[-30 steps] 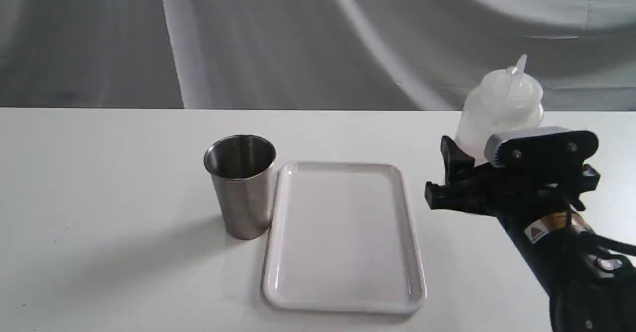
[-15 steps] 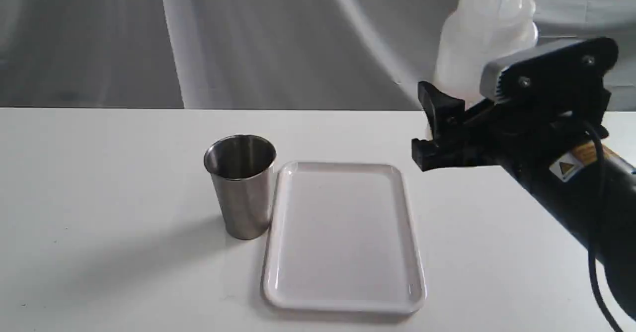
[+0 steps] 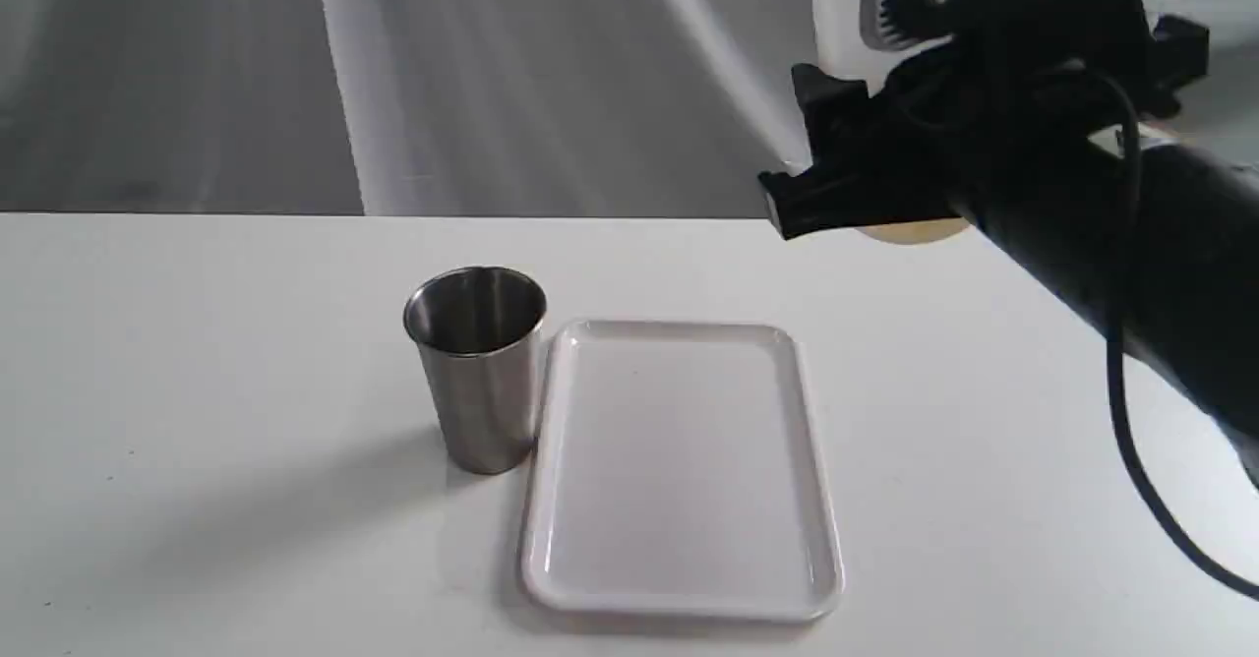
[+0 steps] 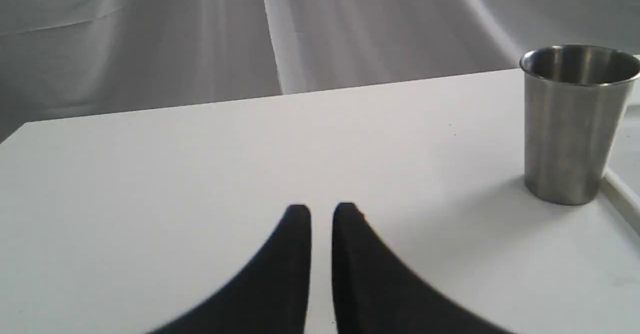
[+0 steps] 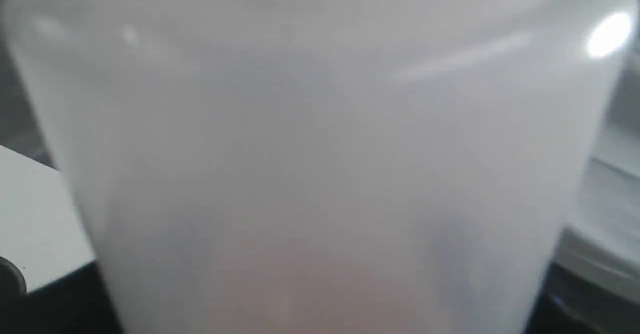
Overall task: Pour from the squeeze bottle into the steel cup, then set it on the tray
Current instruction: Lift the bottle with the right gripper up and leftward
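Cup [image 3: 479, 382] upright on counter [image 3: 197, 391], just beside left rim of tray [image 3: 679, 460]; contact not discernible, no passage between. Counter left of cup open to approach; left gripper [image 4: 321, 214] low there, well apart from cup. Air above cup and tray unobstructed. Right arm [image 3: 1180, 244] with bottle [image 3: 910, 234] fills space over far right counter.

whitish squeeze bottle [image 5: 320, 149] aloft, steel cup [image 3: 478, 372] upright just beside white tray [image 3: 679, 470]

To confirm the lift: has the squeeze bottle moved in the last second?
Yes. The squeeze bottle rose and shifted left, toward the tray, which stayed in place.
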### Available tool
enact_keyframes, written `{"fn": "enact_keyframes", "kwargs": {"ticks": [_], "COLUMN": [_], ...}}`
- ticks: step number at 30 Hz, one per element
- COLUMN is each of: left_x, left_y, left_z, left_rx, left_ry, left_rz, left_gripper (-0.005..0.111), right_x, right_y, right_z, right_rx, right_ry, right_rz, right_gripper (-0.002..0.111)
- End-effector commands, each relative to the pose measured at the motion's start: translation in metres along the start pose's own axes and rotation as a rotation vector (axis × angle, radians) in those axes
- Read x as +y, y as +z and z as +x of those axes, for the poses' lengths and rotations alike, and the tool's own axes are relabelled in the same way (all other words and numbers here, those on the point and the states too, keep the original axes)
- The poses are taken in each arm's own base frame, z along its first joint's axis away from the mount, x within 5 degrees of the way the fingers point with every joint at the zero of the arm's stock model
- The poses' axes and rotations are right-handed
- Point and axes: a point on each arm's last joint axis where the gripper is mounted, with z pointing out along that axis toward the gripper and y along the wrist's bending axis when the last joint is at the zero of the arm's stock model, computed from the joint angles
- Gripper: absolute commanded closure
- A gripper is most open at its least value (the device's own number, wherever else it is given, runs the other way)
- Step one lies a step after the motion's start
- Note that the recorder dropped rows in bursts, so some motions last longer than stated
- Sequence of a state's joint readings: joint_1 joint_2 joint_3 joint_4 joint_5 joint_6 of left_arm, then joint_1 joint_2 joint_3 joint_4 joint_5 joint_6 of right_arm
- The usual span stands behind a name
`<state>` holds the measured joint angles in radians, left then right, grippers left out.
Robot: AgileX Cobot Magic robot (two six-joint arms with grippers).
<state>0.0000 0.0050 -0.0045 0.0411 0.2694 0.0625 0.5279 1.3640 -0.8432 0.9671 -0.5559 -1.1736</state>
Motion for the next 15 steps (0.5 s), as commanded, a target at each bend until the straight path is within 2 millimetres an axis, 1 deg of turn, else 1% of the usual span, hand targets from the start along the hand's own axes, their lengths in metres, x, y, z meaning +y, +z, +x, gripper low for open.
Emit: {"fn": "enact_keyframes", "kwargs": {"ticks": [1,4,9,12,15], "left_x": [0.0,0.0,0.0,0.0,0.0], "left_y": [0.0,0.0,0.0,0.0,0.0], "left_z": [0.001,0.001,0.001,0.001,0.001], "left_rx": [-0.008,-0.008,-0.008,-0.008,-0.008], "left_ry": [0.001,0.001,0.001,0.001,0.001], "left_rz": [0.003,0.003,0.003,0.003,0.003], "left_gripper": [0.098,0.098,0.098,0.098,0.098], "right_x": [-0.003,-0.002,0.0,0.0,-0.003], "right_y": [-0.006,-0.01,-0.015,-0.015,-0.012], "right_z": [-0.026,-0.041,-0.067,-0.077,-0.081], "right_rx": [-0.068,-0.124,-0.229,-0.221,-0.148], "right_ry": [-0.045,-0.002,0.166,0.184,0.27], "right_rz": [-0.04,-0.096,-0.209,-0.291,-0.352], "right_gripper": [0.108,0.108,0.108,0.108,0.108]}}
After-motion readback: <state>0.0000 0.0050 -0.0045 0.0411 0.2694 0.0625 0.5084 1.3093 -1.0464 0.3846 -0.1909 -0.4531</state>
